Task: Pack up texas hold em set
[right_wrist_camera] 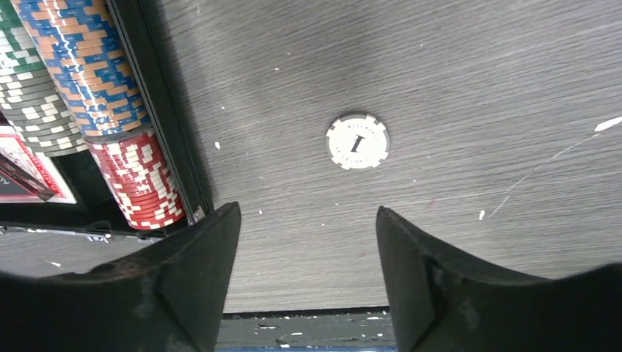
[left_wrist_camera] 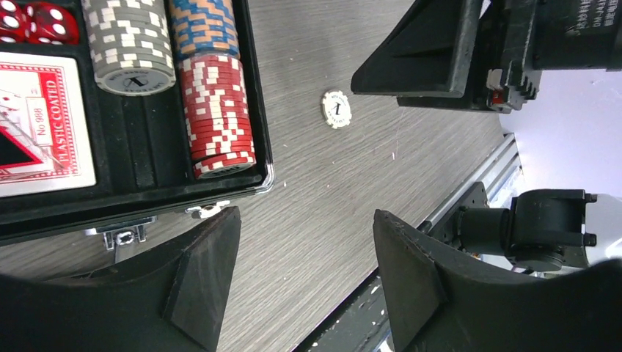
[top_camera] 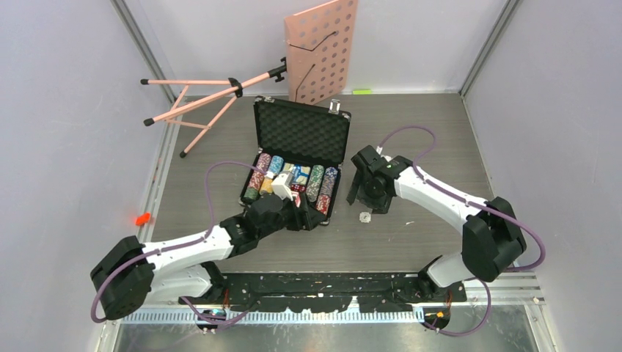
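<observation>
The black case (top_camera: pixel 301 132) stands open on the table, its foam-lined lid upright. Rows of striped poker chips (top_camera: pixel 317 183) fill its tray. The left wrist view shows red chips (left_wrist_camera: pixel 216 117), grey-white chips (left_wrist_camera: pixel 128 44), red dice (left_wrist_camera: pixel 40 22) and a card deck (left_wrist_camera: pixel 40 117) in it. One white chip (right_wrist_camera: pixel 357 141) lies flat on the table right of the case (right_wrist_camera: pixel 165 110). My right gripper (right_wrist_camera: pixel 308 213) hangs open and empty just short of that chip. At the case's front right corner my left gripper (left_wrist_camera: pixel 306 220) is open and empty over bare table.
A pink perforated music stand (top_camera: pixel 321 51) leans at the back wall, its tripod legs (top_camera: pixel 194 106) lying at the back left. A small red object (top_camera: pixel 142 218) sits at the left table edge. The black base rail (top_camera: pixel 330 286) runs along the near edge.
</observation>
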